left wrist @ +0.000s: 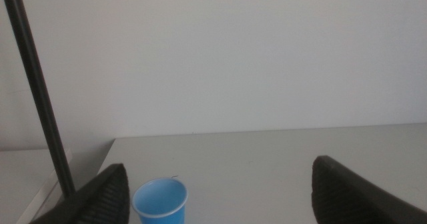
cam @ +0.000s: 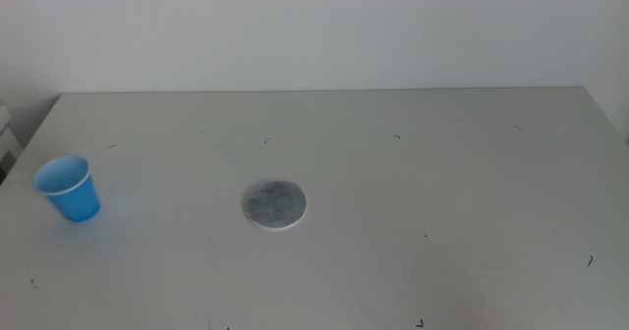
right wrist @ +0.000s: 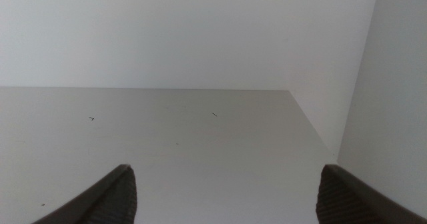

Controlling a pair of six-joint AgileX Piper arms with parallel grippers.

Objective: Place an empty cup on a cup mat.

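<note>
Cup upright, apart from mat.

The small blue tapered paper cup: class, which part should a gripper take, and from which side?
Grip the small blue tapered cup across its side wall just under the white rim, probably with the open left gripper, which already faces it. It stands upright, mouth up, alone on the table, apart from the grey round mat; a level approach likely suits.

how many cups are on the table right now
1. The blue cup stands upright near the table's left edge in the middle view, apart from the cup mat at the centre. The left wrist view shows the same cup. None appear hidden.
</note>
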